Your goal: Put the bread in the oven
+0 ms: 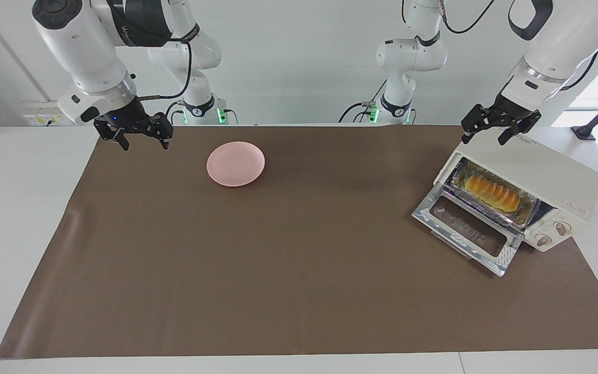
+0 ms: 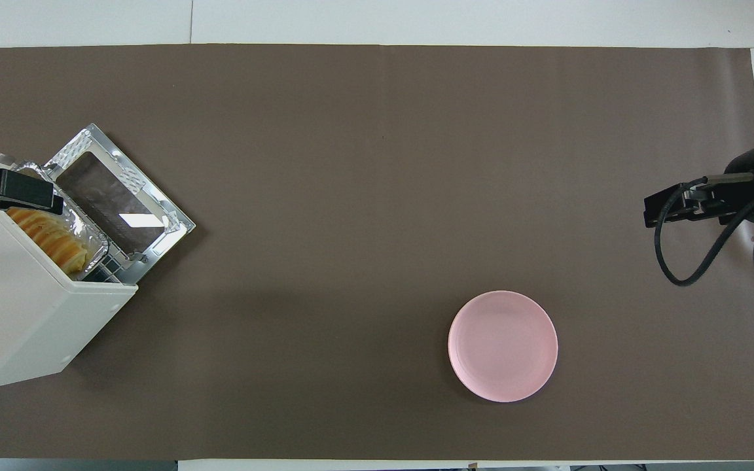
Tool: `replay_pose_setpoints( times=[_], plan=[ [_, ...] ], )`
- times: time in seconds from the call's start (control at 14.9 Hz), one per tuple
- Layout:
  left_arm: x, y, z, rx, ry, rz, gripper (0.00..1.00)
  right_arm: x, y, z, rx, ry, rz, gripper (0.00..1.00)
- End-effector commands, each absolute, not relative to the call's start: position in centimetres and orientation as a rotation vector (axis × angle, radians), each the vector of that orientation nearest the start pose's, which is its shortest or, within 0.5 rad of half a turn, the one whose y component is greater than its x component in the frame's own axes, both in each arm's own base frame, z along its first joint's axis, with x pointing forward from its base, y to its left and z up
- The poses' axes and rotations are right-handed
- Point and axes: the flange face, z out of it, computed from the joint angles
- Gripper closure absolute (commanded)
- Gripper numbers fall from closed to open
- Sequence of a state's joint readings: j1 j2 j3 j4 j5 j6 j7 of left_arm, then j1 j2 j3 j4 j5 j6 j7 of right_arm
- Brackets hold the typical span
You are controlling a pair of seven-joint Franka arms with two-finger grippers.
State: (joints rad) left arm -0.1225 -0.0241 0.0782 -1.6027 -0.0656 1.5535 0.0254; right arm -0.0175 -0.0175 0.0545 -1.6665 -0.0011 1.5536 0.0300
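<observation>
The cream oven stands at the left arm's end of the table with its glass door dropped open. Inside it, the ridged yellow-orange bread lies in a foil tray. From overhead the bread peeks out past the oven top. My left gripper hangs open and empty just above the oven's top corner nearest the robots, and one finger of the left gripper shows overhead. My right gripper waits open over the mat's corner at the other end, and the right gripper also shows overhead.
A round pink plate sits bare on the brown mat, toward the right arm's end and near the robots; it also shows as the plate overhead. The open door juts out over the mat in front of the oven.
</observation>
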Motion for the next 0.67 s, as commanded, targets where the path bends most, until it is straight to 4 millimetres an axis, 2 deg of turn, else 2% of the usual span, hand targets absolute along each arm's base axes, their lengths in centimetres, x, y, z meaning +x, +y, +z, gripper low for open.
replay_pose_setpoints(
  times=[0.0,0.2,0.6],
  plan=[
    [54.6,-2.8,62.1,-3.193,0.134,0.013,0.00,53.6,1.9,58.9,-3.158,0.002,0.149,0.00],
    [54.5,-2.8,61.1,-3.180,0.137,0.005,0.00,53.6,1.9,58.9,-3.158,0.002,0.149,0.00],
    [54.3,-3.2,61.0,-3.148,0.157,0.012,0.00,53.6,2.0,58.9,-3.158,0.000,0.149,0.00]
  ],
)
